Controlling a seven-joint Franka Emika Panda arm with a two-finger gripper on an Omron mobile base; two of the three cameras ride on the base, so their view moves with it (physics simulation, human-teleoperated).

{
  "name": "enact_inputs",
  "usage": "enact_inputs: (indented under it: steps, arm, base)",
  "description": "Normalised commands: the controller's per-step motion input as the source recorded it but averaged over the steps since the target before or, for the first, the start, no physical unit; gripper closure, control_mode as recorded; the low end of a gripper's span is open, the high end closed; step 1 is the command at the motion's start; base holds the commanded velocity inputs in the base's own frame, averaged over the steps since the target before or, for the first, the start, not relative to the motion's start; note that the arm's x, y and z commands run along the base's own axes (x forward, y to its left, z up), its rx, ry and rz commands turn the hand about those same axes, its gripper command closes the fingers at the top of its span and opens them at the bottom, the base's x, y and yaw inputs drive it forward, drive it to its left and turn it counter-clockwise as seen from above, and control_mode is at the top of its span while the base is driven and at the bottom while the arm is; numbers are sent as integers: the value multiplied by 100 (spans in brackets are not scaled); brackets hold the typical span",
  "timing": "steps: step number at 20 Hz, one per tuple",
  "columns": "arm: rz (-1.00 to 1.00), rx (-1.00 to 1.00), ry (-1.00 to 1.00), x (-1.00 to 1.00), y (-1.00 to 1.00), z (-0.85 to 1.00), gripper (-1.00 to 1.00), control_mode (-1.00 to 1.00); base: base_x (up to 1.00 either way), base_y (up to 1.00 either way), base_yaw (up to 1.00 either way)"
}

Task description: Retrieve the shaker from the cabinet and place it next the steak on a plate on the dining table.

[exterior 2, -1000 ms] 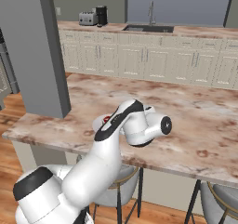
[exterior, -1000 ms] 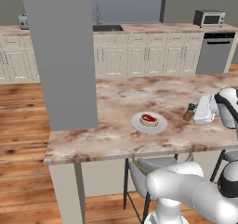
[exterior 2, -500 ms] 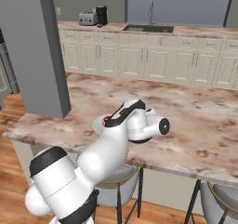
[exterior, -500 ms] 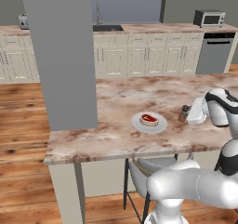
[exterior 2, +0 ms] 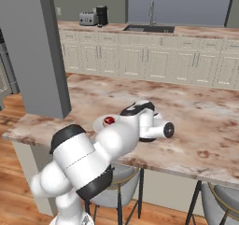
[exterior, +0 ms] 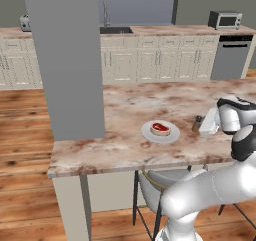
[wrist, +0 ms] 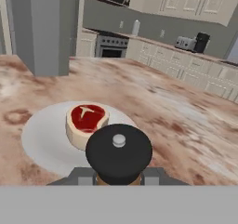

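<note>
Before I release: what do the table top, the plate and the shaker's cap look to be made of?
The dining table top looks like polished marble: mottled pink-brown veining with soft sheen. The plate looks like glazed white ceramic, plain and smooth, though plastic can't be ruled out. The shaker cap looks like matte black plastic or painted metal, with a small pale stud at its centre. The steak is raw red meat with a pale fat rim.
</note>
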Motion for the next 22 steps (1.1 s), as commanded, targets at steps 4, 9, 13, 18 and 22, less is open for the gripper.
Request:
enact_inputs:
  steps: [4,9,13,18,22]
  arm:
    - [0,0,0,39,-15,-34,100,-100]
    - [0,0,1,37,0,-31,100,-100]
    - [0,0,4,29,0,-32,100,-100]
    - [0,0,2,27,0,-35,100,-100]
    - [0,0,2,31,0,-39,100,-100]
  base:
    - [0,0,0]
    - [0,0,0]
    - [0,0,0]
    - [0,0,0]
    - [0,0,0]
